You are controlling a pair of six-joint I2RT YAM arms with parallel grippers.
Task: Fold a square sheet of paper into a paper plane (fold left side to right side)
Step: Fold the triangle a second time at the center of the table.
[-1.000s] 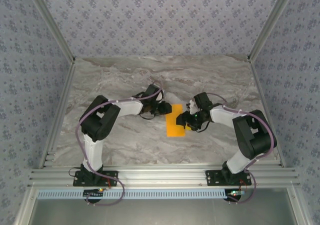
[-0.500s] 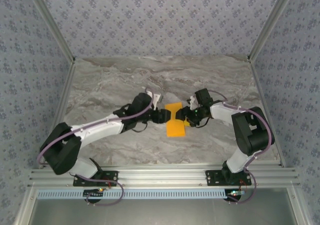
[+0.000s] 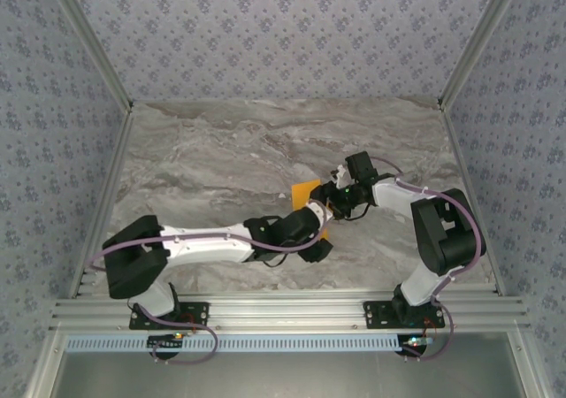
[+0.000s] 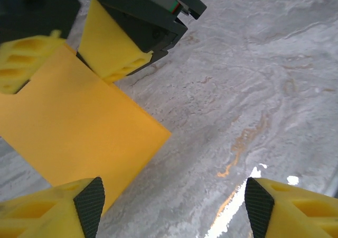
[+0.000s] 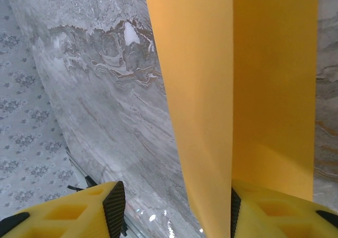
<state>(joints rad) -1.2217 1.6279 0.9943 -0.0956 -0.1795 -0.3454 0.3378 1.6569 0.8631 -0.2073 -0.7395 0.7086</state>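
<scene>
Overhead, the thin bright-orange sheet of paper (image 3: 305, 190) lies near the middle of the grey marble table (image 3: 203, 150), mostly covered by the two arms. The right gripper (image 3: 324, 205) sits at its 3 o'clock edge. The left gripper (image 3: 320, 246), on an arm stretched low across the near side of the table, hangs over its 6 o'clock end.

Next, at the left wrist, the left gripper (image 4: 174, 206) is spread wide and holds nothing. Its yellow fingers (image 4: 53, 211) stand at 7 and 5 o'clock. The sheet of paper (image 4: 79, 127) shows as a rectangle toward 9 o'clock, and its near corner runs under the 7 o'clock finger; whether they touch, I cannot tell. The 5 o'clock finger is over bare marble, well apart from the paper. At 11 o'clock the black-bodied right gripper (image 4: 68, 76) rests its two separated yellow fingers on the paper's far edge and hides that end.

Lastly, at the right wrist, the right gripper (image 5: 175, 211) has its jaws apart. The sheet of paper (image 5: 237, 90) runs from the 5 o'clock finger up to 12 o'clock, covering part of that finger, and is not pinched. A straight lengthwise line splits it into a lighter and a darker band. Bare marble table (image 5: 95, 90) lies toward 10 o'clock, with a blue-grey patterned wall (image 5: 21, 116) at 8 o'clock.
</scene>
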